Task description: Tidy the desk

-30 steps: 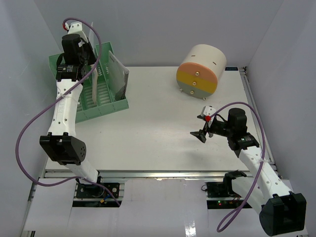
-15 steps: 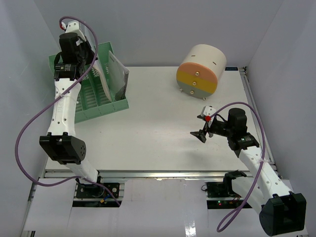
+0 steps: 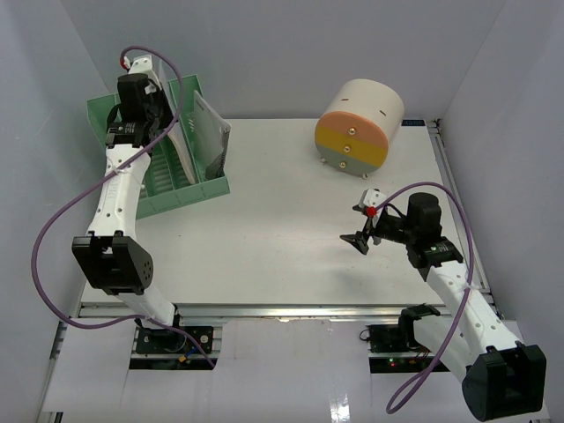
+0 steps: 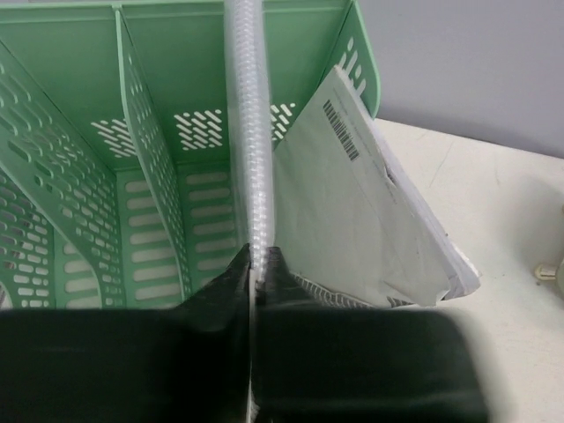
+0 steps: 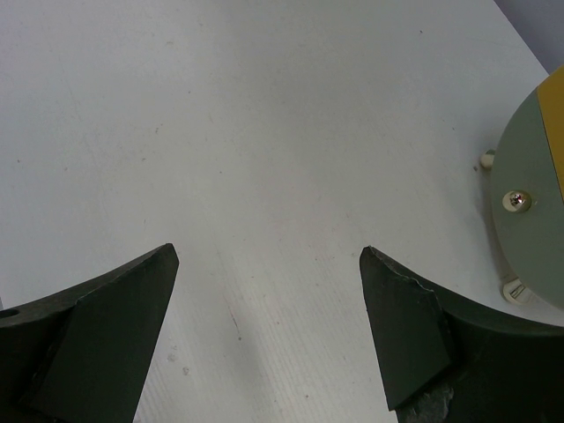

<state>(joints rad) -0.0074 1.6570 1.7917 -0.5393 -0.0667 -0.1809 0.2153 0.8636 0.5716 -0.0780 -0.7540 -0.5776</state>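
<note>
Pinching plastic-wrapped sheet (image 4: 249, 150), possibly a sleeved folder, in near-closed left jaws inside green rack (image 4: 150, 106), just beside grey mailer (image 4: 352, 220). Holding right jaws wide open and empty above white counter (image 3: 264, 211). Rack sitting at far-left corner of counter.

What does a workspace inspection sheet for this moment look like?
Surface: white desk, no marks visible from above.
Job's things: green file rack at the far left corner; a clear folder stands upright in it beside a leaning grey booklet; round drawer unit at the far right.
Clutter: nothing seen.
Grippers: left gripper over the rack, jaws shut on the clear folder's edge; right gripper over bare desk, jaws open and holding nothing.
Cables: a purple cable loops off each arm, clear of the items.
Surroundings: plain pale walls on three sides.
</note>
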